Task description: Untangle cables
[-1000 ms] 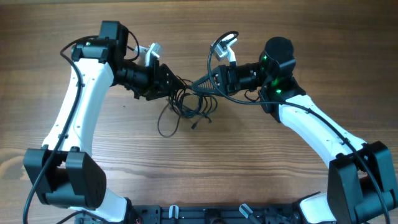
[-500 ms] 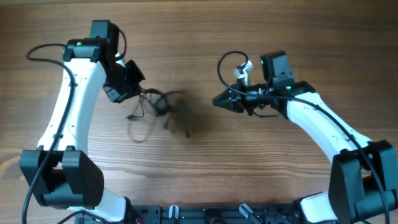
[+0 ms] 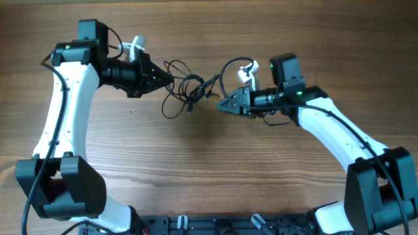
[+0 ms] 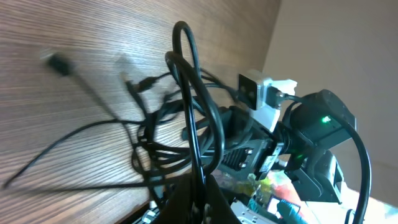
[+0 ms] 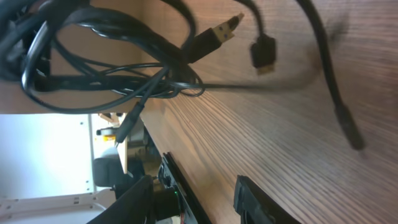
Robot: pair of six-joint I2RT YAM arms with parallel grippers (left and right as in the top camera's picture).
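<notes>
The left gripper [image 3: 170,81] was clenched on a strand of the cables [image 3: 187,91]. They were gathered in one knotted bunch between the two grippers, over the upper middle of the table [image 3: 215,176], with loose ends swinging in the air. The right gripper [image 3: 222,104] stood released just beside the bunch, its jaws apart with nothing between them.

The likely trouble was the knot itself: several loops crossed at one point, and a plug [image 5: 225,28] sat close against them. If the right gripper closed on more than one strand, or on the strand the left held, pulling apart would probably cinch the knot rather than free it. A pull by the left alone would likely drag the whole bunch along.
</notes>
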